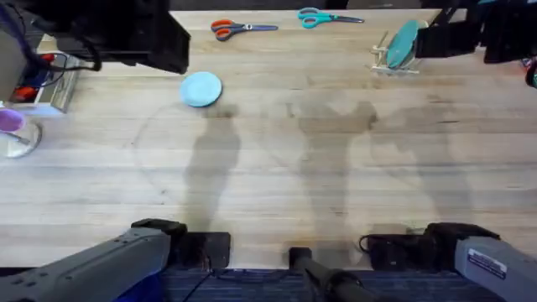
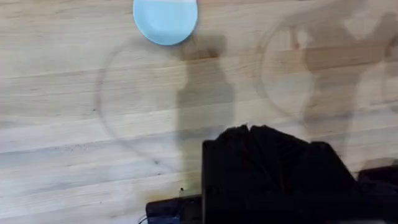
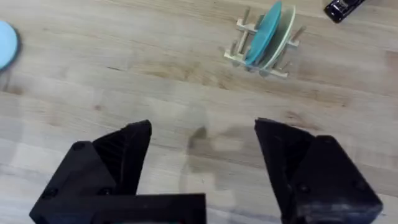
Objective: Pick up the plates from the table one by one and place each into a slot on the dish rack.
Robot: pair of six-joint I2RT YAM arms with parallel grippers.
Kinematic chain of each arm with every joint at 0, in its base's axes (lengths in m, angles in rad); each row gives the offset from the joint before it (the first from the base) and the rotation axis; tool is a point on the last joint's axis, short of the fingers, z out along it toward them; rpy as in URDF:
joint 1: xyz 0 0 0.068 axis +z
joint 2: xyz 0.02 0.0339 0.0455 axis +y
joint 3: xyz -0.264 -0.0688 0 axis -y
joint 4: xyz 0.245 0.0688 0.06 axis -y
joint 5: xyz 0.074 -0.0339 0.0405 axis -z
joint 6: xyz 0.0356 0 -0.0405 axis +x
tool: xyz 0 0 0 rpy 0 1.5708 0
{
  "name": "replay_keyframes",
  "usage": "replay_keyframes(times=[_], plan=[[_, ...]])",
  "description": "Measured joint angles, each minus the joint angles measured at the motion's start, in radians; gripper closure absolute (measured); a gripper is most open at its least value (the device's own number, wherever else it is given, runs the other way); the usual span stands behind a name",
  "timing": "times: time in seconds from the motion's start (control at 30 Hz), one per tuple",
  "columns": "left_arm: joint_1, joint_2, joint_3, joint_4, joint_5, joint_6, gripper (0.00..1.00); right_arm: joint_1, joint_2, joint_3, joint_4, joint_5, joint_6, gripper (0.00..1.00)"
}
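A light blue plate (image 1: 201, 89) lies flat on the table (image 1: 336, 176), far left of centre, and the left wrist view has this plate (image 2: 165, 20) well beyond my left gripper (image 2: 249, 128), which is shut and empty. The dish rack (image 1: 393, 69) stands at the far right. A teal-blue plate (image 3: 264, 30) and a pale cream plate (image 3: 284, 34) stand upright side by side in the rack (image 3: 239, 55). My right gripper (image 3: 202, 140) hangs open over bare wood, short of the rack, with nothing between its fingers.
Orange-handled scissors (image 1: 237, 28) and teal-handled scissors (image 1: 323, 17) lie along the far edge. A clear cup (image 1: 15, 132) with something purple and a metal box (image 1: 46, 84) sit at the left. A small black object (image 3: 342, 7) lies past the rack.
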Motion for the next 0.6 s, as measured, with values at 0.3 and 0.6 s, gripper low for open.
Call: replay_keyframes(times=[0.3, 0.6], plan=[[0.186, 0.000, -0.089, 0.100, 0.173, 0.108, 0.958, 0.000, 0.000, 0.000, 0.000, 0.000, 0.000, 0.007], [0.352, 0.003, -0.334, 0.349, 0.370, 0.153, 0.959, 0.000, 0.000, 0.000, -0.001, 0.000, 0.000, 0.007]])
